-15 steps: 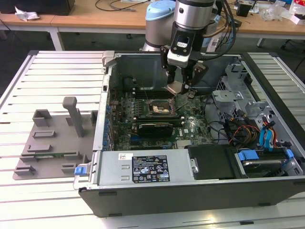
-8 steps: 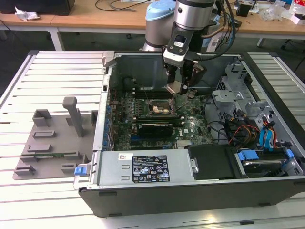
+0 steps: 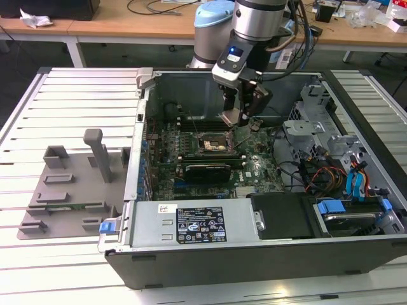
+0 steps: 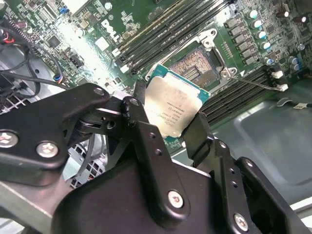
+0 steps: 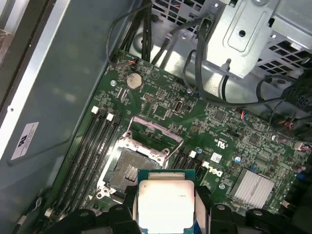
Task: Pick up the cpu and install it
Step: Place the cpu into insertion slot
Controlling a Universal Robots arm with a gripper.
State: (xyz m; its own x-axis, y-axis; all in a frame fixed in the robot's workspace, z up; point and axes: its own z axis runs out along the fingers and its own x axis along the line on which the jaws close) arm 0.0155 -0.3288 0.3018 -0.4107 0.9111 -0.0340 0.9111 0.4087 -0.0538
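My gripper (image 3: 236,118) hangs inside the open computer case (image 3: 191,260), shut on the cpu (image 4: 170,109), a flat square chip with a pale silver top and green rim. The cpu (image 5: 165,202) is held by two opposite edges between the black fingers (image 4: 146,141). It hovers in the air just beside and above the open socket (image 5: 127,170) with its metal frame (image 5: 156,127) lifted. In the exterior view the socket (image 3: 212,143) lies a little toward that view's left of the gripper, on the green motherboard (image 3: 254,171).
Memory slots (image 5: 90,146) flank the socket. Black cables (image 5: 195,63) and a metal drive cage (image 3: 311,121) stand on the exterior view's right side of the case. A grey fixture (image 3: 70,184) sits on the slatted table at the exterior view's left.
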